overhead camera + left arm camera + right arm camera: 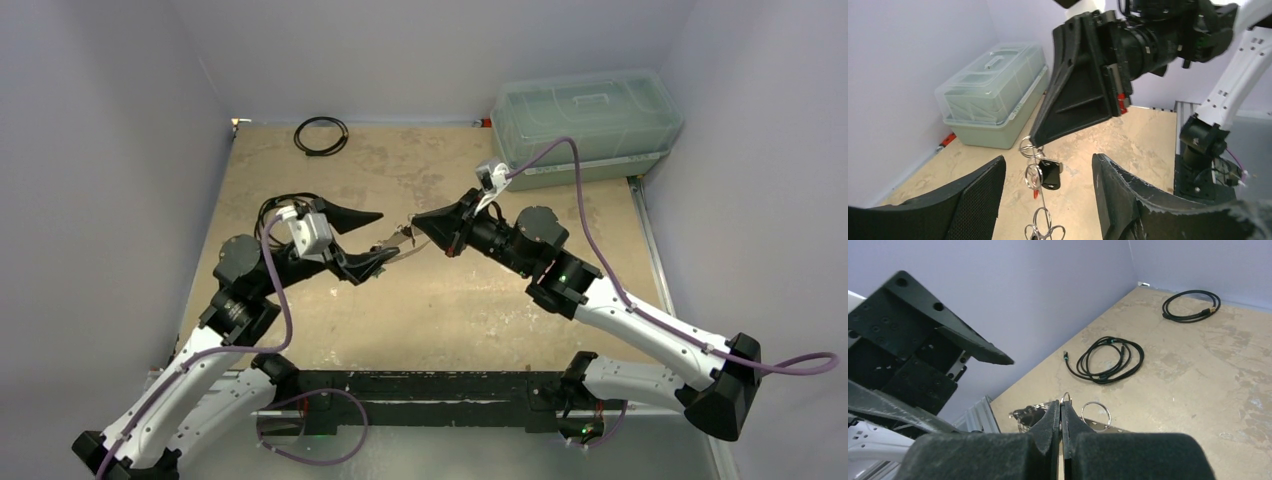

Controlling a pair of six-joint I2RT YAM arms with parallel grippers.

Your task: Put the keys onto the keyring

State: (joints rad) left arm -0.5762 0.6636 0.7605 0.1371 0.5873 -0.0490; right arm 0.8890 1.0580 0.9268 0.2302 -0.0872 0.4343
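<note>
Left tool (1048, 165), jaws standing wide, flanks the keys (1050, 176), one black-headed, and the silver keyring (1034, 175), dangling in a chain above the middle of the tabletop (1128, 145). Right tool (1040, 134), closed, pinches the small top loop (1027, 146). Likely light, stiff, slippery, free-swinging metal; grip a key across its plastic head.

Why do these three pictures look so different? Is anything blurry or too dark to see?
Left wrist view: the keys hang fairly sharp mid-frame, while the left fingers loom large and dark. Right wrist view: the right fingers, shut, fill the bottom, slightly soft; the black cable beyond is crisp. Top view: soft, even light, no hard shadows, keys too tiny to make out.
</note>
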